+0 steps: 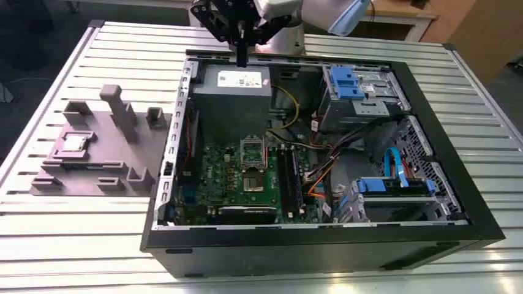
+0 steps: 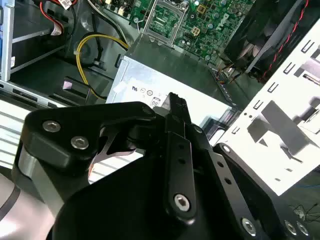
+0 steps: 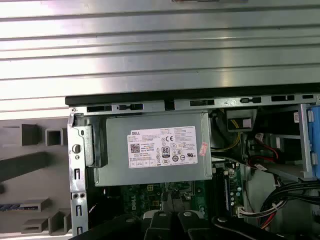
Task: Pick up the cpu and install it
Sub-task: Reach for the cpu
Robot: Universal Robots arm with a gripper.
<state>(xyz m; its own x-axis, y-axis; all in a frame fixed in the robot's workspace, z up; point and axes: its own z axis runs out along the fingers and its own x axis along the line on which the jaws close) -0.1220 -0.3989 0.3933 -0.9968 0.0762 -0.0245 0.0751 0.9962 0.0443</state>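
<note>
One cpu (image 1: 75,143) on grey fixture (image 1: 110,153), well apart from clenched gripper (image 1: 242,61) hovering above power supply (image 1: 233,101).

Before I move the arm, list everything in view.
small square metal cpu: one, silver-grey, on the fixture
moulded plastic fixture block: one, mauve-grey, beside the case
open metal computer case: one, black, mid-table
rectangular motherboard: one, green, inside the case
metal power supply box: one, grey, inside the case
plastic drive brackets: two, blue, inside the case
slatted metal table: one, silver, under everything
pincer: one, black, shut, empty, above the power supply box
</note>
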